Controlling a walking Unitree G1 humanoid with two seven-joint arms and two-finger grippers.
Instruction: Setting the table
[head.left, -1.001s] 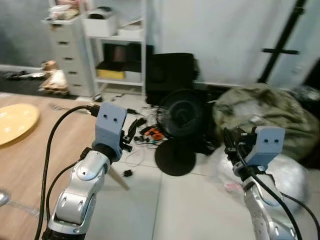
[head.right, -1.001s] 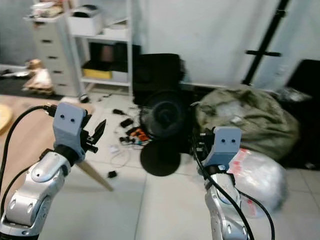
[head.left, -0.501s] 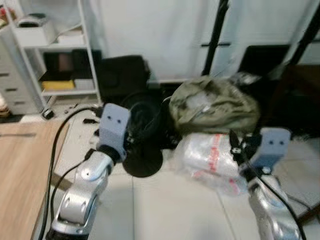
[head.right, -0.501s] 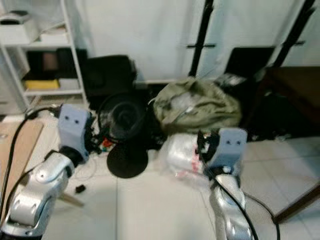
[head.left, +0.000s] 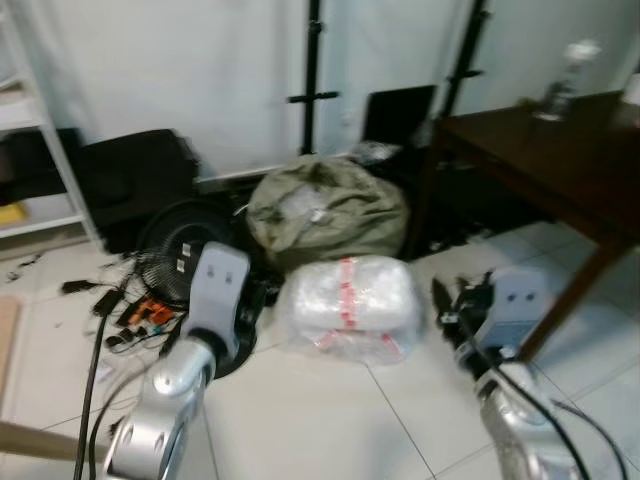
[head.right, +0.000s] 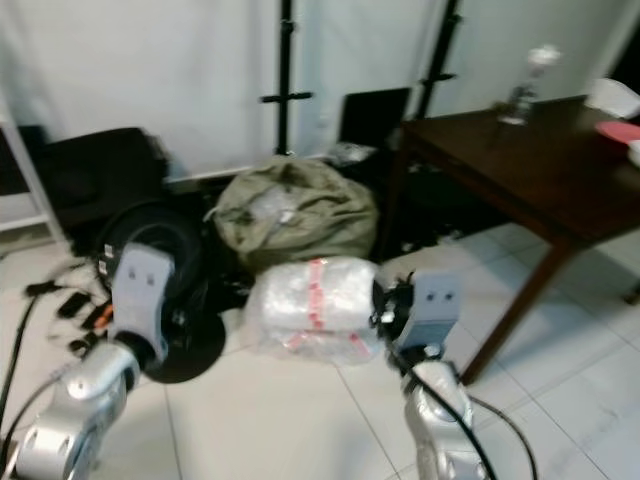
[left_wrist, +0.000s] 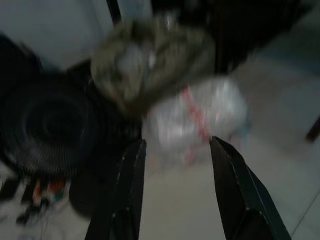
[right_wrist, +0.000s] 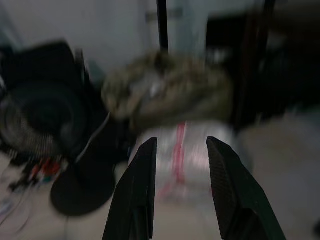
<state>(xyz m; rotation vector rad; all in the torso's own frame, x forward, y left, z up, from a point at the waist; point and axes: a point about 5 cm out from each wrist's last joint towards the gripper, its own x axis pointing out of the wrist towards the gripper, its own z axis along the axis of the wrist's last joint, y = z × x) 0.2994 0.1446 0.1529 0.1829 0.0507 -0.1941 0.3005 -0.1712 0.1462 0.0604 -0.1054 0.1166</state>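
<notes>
left eye view: a dark brown wooden desk (head.left: 560, 165) stands at the right, its top holding a clear bottle-like item (head.left: 562, 65), too blurred to name surely. on the pale tiled floor (head.left: 330, 420) lie a clear plastic-wrapped bundle with red tape (head.left: 348, 305), an olive-green cloth sack (head.left: 322, 208) behind it, and a black round floor fan (head.left: 180, 262) beside a tangle of cables. the left tool (head.left: 255, 305) on its silver arm points toward the fan's base; the right tool (head.left: 450, 310) is raised near the desk's leg. their finger gap cannot be judged here.

right eye view: the same desk (head.right: 520, 150) carries a pink plate (head.right: 622, 130) and a white bowl-like thing at its far right edge.

left wrist view: the left tool (left_wrist: 175, 190) has its two black fingers (left_wrist: 131, 190) spread wide, holding nothing, aimed at the blurred bundle (left_wrist: 200, 120) and sack.

right wrist view: the right tool (right_wrist: 177, 195) is likewise wide and bare, looking at the bundle (right_wrist: 185, 145) and fan (right_wrist: 45, 120).

compared with a second ago, the whole scene has swung: the light wooden desk with the yellow plate and the white shelving have mostly gone from sight, and the dark desk has come in at the right. that is the camera turning; the tools are held much as before.
</notes>
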